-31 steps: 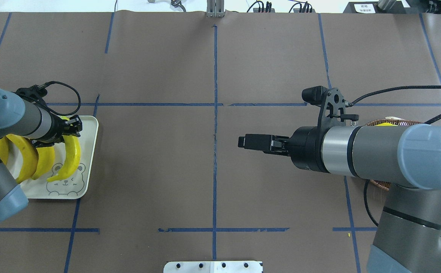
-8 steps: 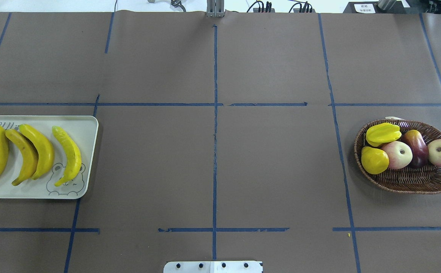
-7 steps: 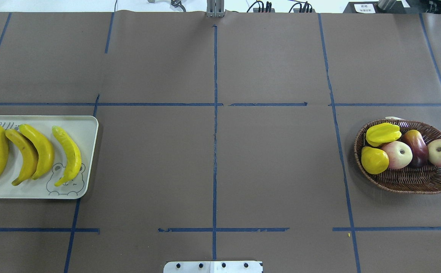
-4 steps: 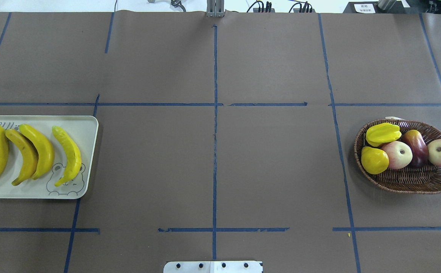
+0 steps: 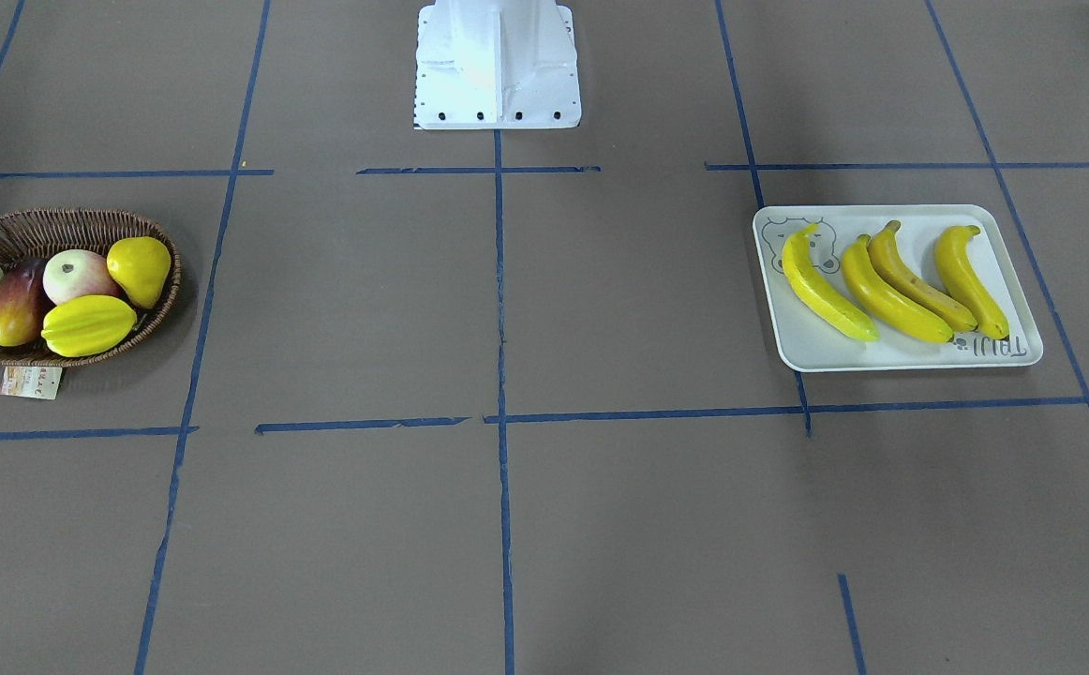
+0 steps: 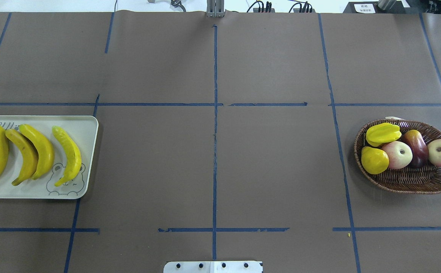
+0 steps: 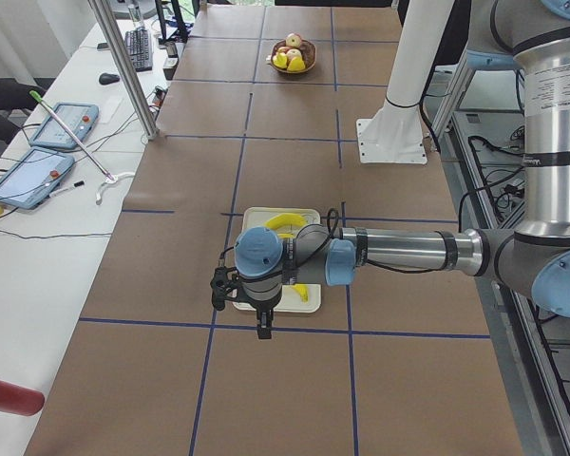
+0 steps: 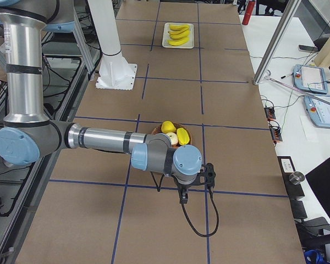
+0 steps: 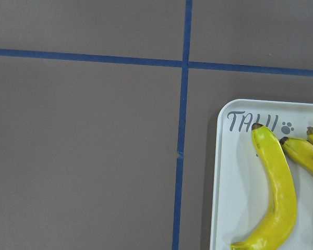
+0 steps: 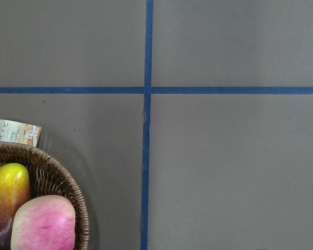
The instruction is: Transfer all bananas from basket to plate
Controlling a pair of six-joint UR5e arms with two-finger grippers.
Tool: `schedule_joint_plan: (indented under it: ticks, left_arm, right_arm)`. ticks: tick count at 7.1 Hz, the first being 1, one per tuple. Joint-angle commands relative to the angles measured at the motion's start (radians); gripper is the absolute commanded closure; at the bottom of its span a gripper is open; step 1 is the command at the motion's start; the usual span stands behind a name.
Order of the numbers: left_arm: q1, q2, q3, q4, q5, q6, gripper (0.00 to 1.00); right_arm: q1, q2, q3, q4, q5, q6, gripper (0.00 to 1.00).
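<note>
Over on the left of your overhead shot, four bananas (image 6: 46, 153) lie side by side on the plate (image 6: 85, 129), the basket (image 6: 410, 178) far right holds apples (image 6: 397, 154), and you can't tell if the left gripper (image 7: 264, 330) or right gripper (image 8: 182, 199) is clenched.

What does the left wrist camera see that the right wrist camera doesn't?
Only the left wrist view shows a corner of the plate with grey lettering and the bananas lying on it. Only the right wrist view shows the basket rim, its paper tag, a pink apple and a red-yellow fruit. Both show the brown table cover crossed by blue tape lines.
</note>
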Motion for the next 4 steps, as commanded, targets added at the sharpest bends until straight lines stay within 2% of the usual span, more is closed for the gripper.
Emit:
schedule_joint_plan:
  ticks: [1,4]
  left_arm:
    - [0.0,-0.005,0.001,0.0,0.0,0.0,0.0]
    - [0.0,-0.005,0.004,0.0,0.0,0.001,0.0]
  right_arm:
    - [0.0,-0.008,0.0,0.0,0.001,-0.005,0.0]
    - [0.0,-0.008,0.005,0.002,0.001,-0.008,0.0]
